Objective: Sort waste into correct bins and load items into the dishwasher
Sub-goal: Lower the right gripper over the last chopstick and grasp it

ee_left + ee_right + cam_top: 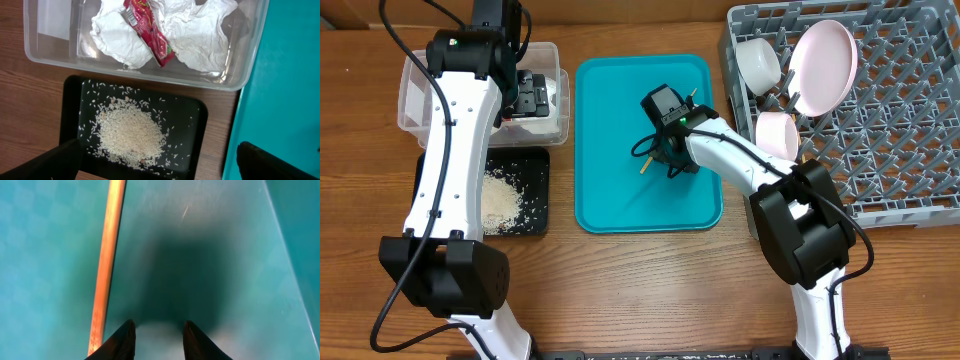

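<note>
My left gripper (532, 92) hangs open and empty over the clear tub (420, 95). In the left wrist view its fingers (160, 162) spread wide above the black tray (70, 110) of rice grains (130, 132). The clear tub (50, 45) holds crumpled white napkins (200, 35) and the red wrapper (150, 35). My right gripper (665, 152) is low over the teal tray (620, 120), slightly open (159, 335) with nothing between its fingers. A wooden chopstick (107, 255) lies just left of its left finger. The grey dish rack (890, 150) holds the pink plate (823, 65) and two bowls (758, 62) (778, 135).
The black tray (535, 160) with rice (503, 195) sits in front of the tub, left of the teal tray. The chopstick's end (644, 167) sticks out from under my right gripper. The rack stands at the table's right side.
</note>
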Available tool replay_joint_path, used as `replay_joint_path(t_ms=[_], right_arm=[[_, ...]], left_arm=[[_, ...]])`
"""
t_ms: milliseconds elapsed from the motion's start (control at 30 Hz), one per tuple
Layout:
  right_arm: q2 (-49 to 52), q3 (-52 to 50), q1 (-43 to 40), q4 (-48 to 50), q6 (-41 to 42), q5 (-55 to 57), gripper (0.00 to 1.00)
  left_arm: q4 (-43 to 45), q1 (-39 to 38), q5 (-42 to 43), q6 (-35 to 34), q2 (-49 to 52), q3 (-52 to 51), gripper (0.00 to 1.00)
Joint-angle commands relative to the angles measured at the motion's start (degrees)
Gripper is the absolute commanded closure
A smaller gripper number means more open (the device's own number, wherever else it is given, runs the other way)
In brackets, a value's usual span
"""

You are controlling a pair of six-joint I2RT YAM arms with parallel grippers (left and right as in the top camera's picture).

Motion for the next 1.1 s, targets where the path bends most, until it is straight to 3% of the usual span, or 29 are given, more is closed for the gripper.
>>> replay_joint_path(t_ms=[0, 267, 867, 1067], right_arm=[[2.01, 3.91, 0.46, -2.71, -2.25, -0.68, 0.66], [2.01, 20.39, 1.49, -15.52, -6.54, 2.56, 0.48], [12.35, 22.03, 1.51, -11.08, -7.30, 2.62, 0.50], [12.61, 22.03, 1.51, -12.63, -7.28, 2.84, 0.57]], left_arm=[[-0.11, 0.11, -0.79, -0.33, -1.53, 1.20, 0.00], [-0.11, 0.11, -0.79, -0.33, -1.53, 1.20, 0.00], [-0.11, 0.11, -0.79, -0.33, -1.53, 1.20, 0.00], [-0.11, 0.11, -0.79, -0.33, -1.53, 1.20, 0.00]])
